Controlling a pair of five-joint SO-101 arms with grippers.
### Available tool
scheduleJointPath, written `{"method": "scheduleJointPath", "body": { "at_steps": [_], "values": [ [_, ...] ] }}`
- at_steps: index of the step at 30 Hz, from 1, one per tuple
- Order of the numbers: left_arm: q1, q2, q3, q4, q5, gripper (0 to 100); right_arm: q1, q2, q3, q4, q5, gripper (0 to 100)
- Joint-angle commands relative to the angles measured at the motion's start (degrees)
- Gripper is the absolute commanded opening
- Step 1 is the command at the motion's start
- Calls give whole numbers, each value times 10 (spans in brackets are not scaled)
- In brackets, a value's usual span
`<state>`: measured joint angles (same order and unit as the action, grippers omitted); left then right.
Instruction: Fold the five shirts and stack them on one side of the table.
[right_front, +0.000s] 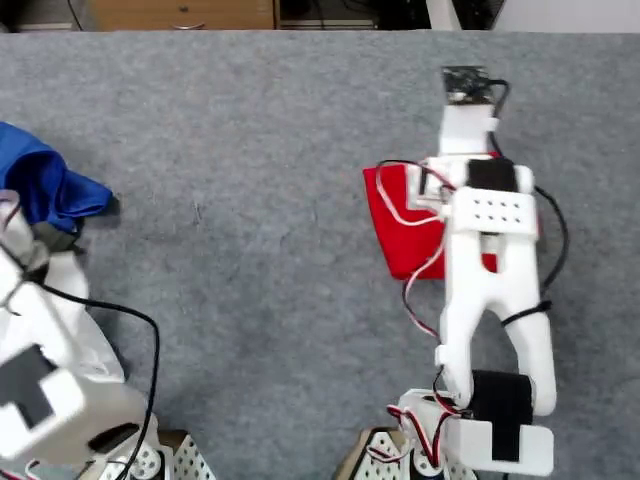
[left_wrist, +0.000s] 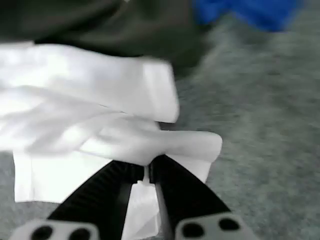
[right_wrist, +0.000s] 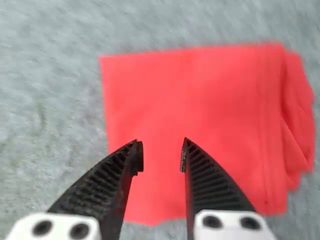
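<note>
A folded red shirt (right_front: 400, 228) (right_wrist: 200, 110) lies flat on the grey table, right of the middle. My right arm (right_front: 487, 215) stretches over it. My right gripper (right_wrist: 161, 155) hangs open just above the shirt's near part, with nothing between its fingers. At the table's left edge lies a pile: a blue shirt (right_front: 42, 185) (left_wrist: 250, 12), a dark shirt (right_front: 55, 238) (left_wrist: 100, 25) and a crumpled white shirt (right_front: 90, 330) (left_wrist: 90, 100). My left gripper (left_wrist: 148, 172) is shut on a fold of the white shirt, pinched between the black fingertips.
Grey carpet-like cloth (right_front: 250, 150) covers the table. A wide bare stretch lies between the pile on the left and the red shirt. The arm bases (right_front: 480, 440) stand at the near edge. Wooden furniture (right_front: 180, 12) runs along the far side.
</note>
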<state>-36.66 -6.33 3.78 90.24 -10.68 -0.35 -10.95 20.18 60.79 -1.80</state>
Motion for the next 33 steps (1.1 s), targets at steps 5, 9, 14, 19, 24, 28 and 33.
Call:
{"method": "scheduleJointPath", "body": {
  "at_steps": [5,9,14,19,24,28,33],
  "values": [
    [334,-157,-54,62,10,18,-25,-32,-29,-31,4,133],
    [482,-150,-42,47,68,18,-17,-33,-26,-18,4,133],
    [593,-95,-47,18,71,18,63,-33,-29,-7,5,132],
    [628,-43,-92,65,75,116,96,-33,-29,-6,71,133],
    [537,-48,-170,104,119,241,58,-33,-30,-5,145,135],
    [361,-100,-197,105,120,243,-22,-29,-44,16,178,135],
    [82,-172,-146,105,103,243,-152,-26,-74,25,208,137]
  ]
}}
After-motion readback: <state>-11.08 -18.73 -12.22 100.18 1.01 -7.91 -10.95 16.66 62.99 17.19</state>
